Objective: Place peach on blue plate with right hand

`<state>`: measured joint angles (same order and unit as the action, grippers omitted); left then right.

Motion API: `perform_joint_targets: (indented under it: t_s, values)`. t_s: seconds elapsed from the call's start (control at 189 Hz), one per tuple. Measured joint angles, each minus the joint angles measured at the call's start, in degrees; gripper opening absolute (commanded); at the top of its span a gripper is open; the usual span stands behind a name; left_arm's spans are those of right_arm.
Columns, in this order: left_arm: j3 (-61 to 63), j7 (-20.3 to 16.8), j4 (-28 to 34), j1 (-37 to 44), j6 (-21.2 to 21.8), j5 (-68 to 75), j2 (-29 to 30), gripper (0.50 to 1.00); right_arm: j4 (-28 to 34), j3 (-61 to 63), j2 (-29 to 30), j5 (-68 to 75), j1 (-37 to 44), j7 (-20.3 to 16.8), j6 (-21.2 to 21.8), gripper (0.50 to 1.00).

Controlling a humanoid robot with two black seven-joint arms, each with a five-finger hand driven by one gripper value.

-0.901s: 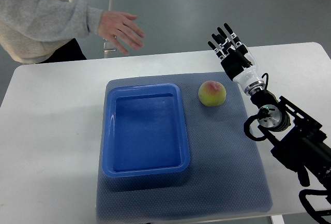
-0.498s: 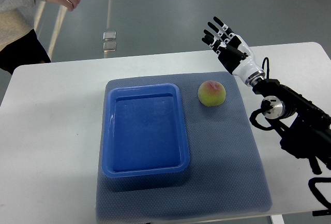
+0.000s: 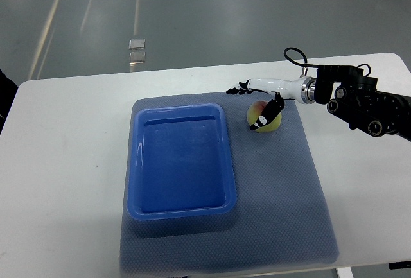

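Resting on the grey mat [image 3: 276,182] beside the empty blue plate [image 3: 182,160], the peach [image 3: 264,117] is being closed on by the right hand [image 3: 260,98], fingers spread around it, not yet lifted.

A lab or test hall; plain white table [image 3: 64,162], grey mat [image 3: 282,188], bare polished floor [image 3: 212,15]
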<state>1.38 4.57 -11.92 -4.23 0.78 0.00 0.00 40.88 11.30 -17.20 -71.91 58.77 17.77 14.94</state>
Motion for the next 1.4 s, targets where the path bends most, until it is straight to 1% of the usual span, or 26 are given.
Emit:
perform_joint_targets:
  t_s: [0.101, 0.143, 0.159, 0.17, 0.196, 0.233, 0.26, 0.265, 0.27, 0.276, 0.292, 0.302, 0.307, 0.339, 0.382, 0.435, 0.44, 0.657, 0.795, 0.896, 0.97, 1.049, 1.203, 1.293, 1.378, 1.399]
  values:
    - [0.02, 0.0, 0.12, 0.01, 0.0, 0.0, 0.0, 1.0, -0.28, -2.87, -0.14, -0.73, -0.18, -0.6, -1.65, 0.93]
    - [0.03, 0.0, 0.12, 0.01, 0.0, 0.0, 0.0, 1.0, -0.32, -3.85, -0.41, -0.84, -0.2, -0.67, -2.25, 0.911]
    - [0.03, 0.0, 0.12, 0.01, 0.0, 0.0, 0.0, 1.0, -0.33, -4.15, -0.51, -0.87, -0.22, -0.68, -2.46, 0.879]
    - [0.03, 0.0, 0.12, 0.01, 0.0, 0.0, 0.0, 1.0, -0.34, -4.32, -0.57, -0.89, -0.24, -0.69, -2.6, 0.879]
    - [0.03, 0.0, 0.11, 0.01, 0.0, 0.0, 0.0, 1.0, -0.35, -4.67, -0.69, -0.91, -0.27, -0.7, -2.9, 0.822]
    - [0.03, 0.0, 0.07, 0.01, 0.0, 0.0, 0.0, 1.0, -0.35, -4.98, -0.79, -0.93, -0.33, -0.71, -3.18, 0.774]
    - [0.03, 0.0, 0.04, 0.01, 0.0, 0.0, 0.0, 1.0, -0.35, -5.14, -0.85, -0.95, -0.36, -0.72, -3.33, 0.717]
    - [0.03, 0.0, 0.03, 0.01, 0.0, 0.0, 0.0, 1.0, -0.35, -5.16, -0.86, -0.95, -0.36, -0.73, -3.34, 0.717]
    - [0.03, 0.0, 0.03, 0.01, 0.0, 0.0, 0.0, 1.0, -0.35, -5.18, -0.87, -0.96, -0.36, -0.73, -3.36, 0.697]
    - [0.03, 0.0, 0.02, 0.02, 0.0, 0.0, 0.0, 1.0, -0.35, -5.19, -0.88, -0.96, -0.36, -0.73, -3.37, 0.697]
    - [0.03, 0.0, 0.01, 0.02, 0.0, 0.0, 0.0, 1.0, -0.35, -5.23, -0.91, -0.97, -0.36, -0.73, -3.41, 0.652]
    - [0.03, 0.0, 0.01, 0.02, 0.0, 0.0, 0.0, 1.0, -0.35, -5.25, -0.92, -0.98, -0.36, -0.74, -3.42, 0.652]
    - [0.03, 0.0, 0.01, 0.02, 0.0, 0.0, 0.0, 1.0, -0.35, -5.26, -0.93, -0.99, -0.36, -0.74, -3.43, 0.631]
    - [0.03, 0.0, -0.01, 0.01, 0.0, 0.0, 0.0, 1.0, -0.35, -5.31, -0.96, -1.01, -0.36, -0.75, -3.45, 0.572]
    - [0.03, 0.0, -0.01, 0.02, 0.0, 0.0, 0.0, 1.0, -0.31, -5.36, -1.05, -1.02, -0.36, -0.77, -3.47, 0.525]
    - [0.03, 0.0, 0.02, 0.01, 0.0, 0.0, 0.0, 1.0, -0.13, -5.38, -1.38, -1.04, -0.28, -0.77, -3.47, 0.525]
    - [0.03, 0.0, 0.03, 0.01, 0.0, 0.0, 0.0, 1.0, -0.11, -5.38, -1.41, -1.04, -0.26, -0.77, -3.47, 0.5]
    - [-0.06, 0.0, 0.23, 0.01, 0.0, 0.0, 0.0, 1.0, 2.24, -5.02, -4.5, -0.2, 3.25, -0.77, -2.93, 0.5]
    - [-0.03, 0.0, 0.24, 0.02, 0.0, 0.0, 0.0, 1.0, 7.77, -4.79, -7.62, 2.98, 8.81, -0.79, -1.01, 0.5]
    - [0.03, 0.01, 0.23, 0.03, -0.01, 0.0, 0.0, 1.0, 12.51, -5.03, -7.71, 7.37, 12.44, -0.95, -0.59, 0.5]
    - [0.02, -0.01, 0.23, -0.01, 0.0, 0.0, 0.0, 1.0, 14.12, -5.63, -4.89, 8.85, 13.28, -1.13, -1.86, 0.5]
    - [-0.01, -0.01, 0.22, -0.02, 0.01, 0.0, 0.0, 1.0, 13.9, -8.52, 1.16, 9.15, 13.5, -1.22, -4.02, 0.5]
    - [-0.06, 0.01, 0.23, 0.02, 0.01, 0.0, 0.0, 1.0, 7.76, -15.09, 12.37, 8.94, 12.98, -1.33, -7.29, 0.5]
    - [-0.08, 0.0, 0.26, 0.01, 0.01, 0.0, 0.0, 1.0, 5.24, -17.03, 15.83, 8.69, 11.55, -1.3, -8.09, 0.5]
    - [-0.08, 0.0, 0.26, 0.01, 0.01, 0.0, 0.0, 1.0, 3.44, -17.86, 16.92, 8.43, 10.12, -1.26, -8.42, 0.551]
    - [-0.08, 0.01, 0.26, 0.01, 0.01, 0.0, 0.0, 1.0, 3.04, -18.01, 17.01, 8.33, 9.85, -1.26, -8.42, 0.552]
